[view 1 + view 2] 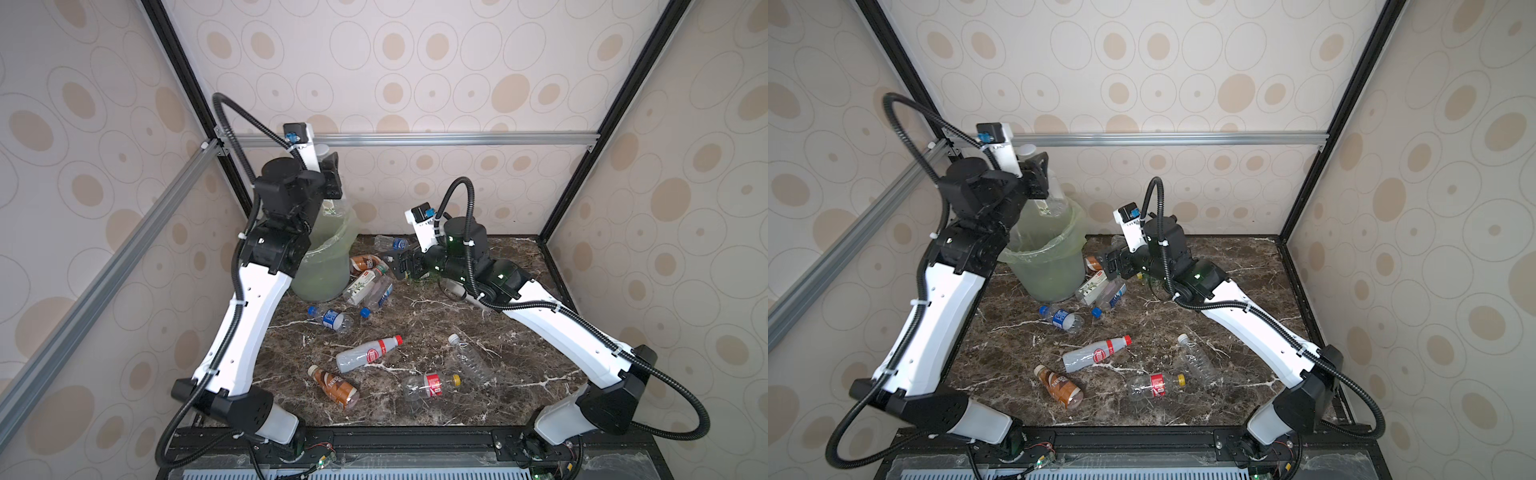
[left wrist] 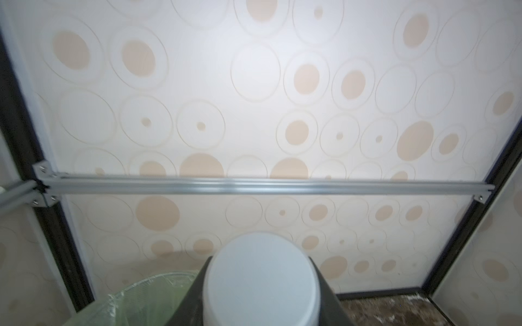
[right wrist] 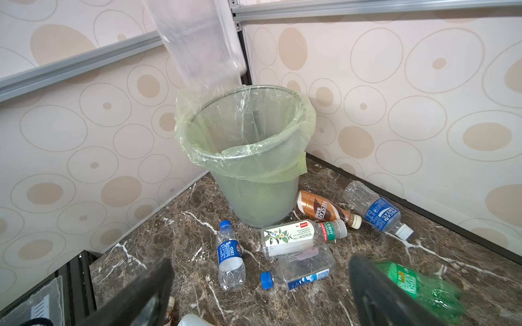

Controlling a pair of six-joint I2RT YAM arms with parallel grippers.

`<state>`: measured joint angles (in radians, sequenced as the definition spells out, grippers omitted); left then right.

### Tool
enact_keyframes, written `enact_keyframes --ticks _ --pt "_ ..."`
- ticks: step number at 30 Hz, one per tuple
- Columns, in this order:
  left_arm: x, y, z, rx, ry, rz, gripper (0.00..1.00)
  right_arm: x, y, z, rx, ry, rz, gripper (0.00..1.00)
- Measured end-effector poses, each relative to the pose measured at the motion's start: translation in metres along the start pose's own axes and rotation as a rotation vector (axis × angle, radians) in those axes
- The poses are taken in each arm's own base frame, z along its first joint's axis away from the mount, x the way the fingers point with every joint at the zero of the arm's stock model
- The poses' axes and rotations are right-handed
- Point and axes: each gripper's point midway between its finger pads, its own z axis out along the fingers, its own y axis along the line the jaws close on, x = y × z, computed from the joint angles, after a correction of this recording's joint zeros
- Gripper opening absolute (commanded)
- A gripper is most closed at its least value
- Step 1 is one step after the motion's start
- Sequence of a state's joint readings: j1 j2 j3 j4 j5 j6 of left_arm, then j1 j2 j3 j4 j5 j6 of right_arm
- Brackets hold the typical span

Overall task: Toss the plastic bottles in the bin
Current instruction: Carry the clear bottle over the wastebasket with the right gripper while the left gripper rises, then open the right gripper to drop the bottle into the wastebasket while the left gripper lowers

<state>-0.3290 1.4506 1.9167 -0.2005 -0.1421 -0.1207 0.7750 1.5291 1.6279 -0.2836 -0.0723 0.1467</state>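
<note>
Below the left hand (image 1: 1042, 178), which grips a clear white-capped bottle (image 3: 197, 42) cap-up, stands the bin (image 3: 254, 197). The right hand (image 3: 261, 265), high over the desk (image 1: 532, 386), gapes wide, holding nothing; a blue-capped bottle (image 3: 302, 271) lies just ahead, a green bottle (image 3: 418, 285) beside one finger.

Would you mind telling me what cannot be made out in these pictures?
- Bin: the near rim hides its floor in the right wrist view; the left arm covers part of it in both top views.
- Held bottle: the left wrist view shows only its white cap; the right wrist view blurs it, cut by the top edge.
- Green bottle: partly behind a finger of the right gripper; mostly under the right arm in both top views.
</note>
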Motion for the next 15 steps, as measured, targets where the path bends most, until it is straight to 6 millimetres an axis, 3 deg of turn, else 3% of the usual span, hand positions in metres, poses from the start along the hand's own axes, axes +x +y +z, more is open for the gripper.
enact_keyframes --ticks 3,6,8,11,12,14,15 --pt "-0.041 0.013 -0.023 -0.051 -0.127 0.030 0.34 -0.001 0.000 0.003 -0.002 0.001 0.000 1.00" --pt "-0.050 0.023 -0.030 -0.098 -0.170 0.058 0.34 -0.005 0.001 0.005 -0.003 -0.007 0.000 0.99" --pt "-0.038 0.028 -0.024 -0.119 -0.154 0.079 0.34 -0.006 0.001 0.005 -0.004 -0.009 0.000 0.99" --pt "-0.003 0.039 -0.005 -0.151 -0.080 0.108 0.39 -0.006 0.001 0.005 -0.003 -0.008 0.001 0.99" --pt "0.013 0.046 0.005 -0.165 -0.042 0.119 0.47 -0.006 0.001 0.005 -0.003 -0.007 0.001 0.99" --pt "0.041 0.056 0.021 -0.186 0.026 0.126 0.78 -0.006 0.001 0.005 -0.003 -0.007 0.001 0.99" --pt "0.058 0.062 0.029 -0.202 0.071 0.134 0.83 -0.005 0.001 0.005 -0.003 -0.006 0.001 0.99"
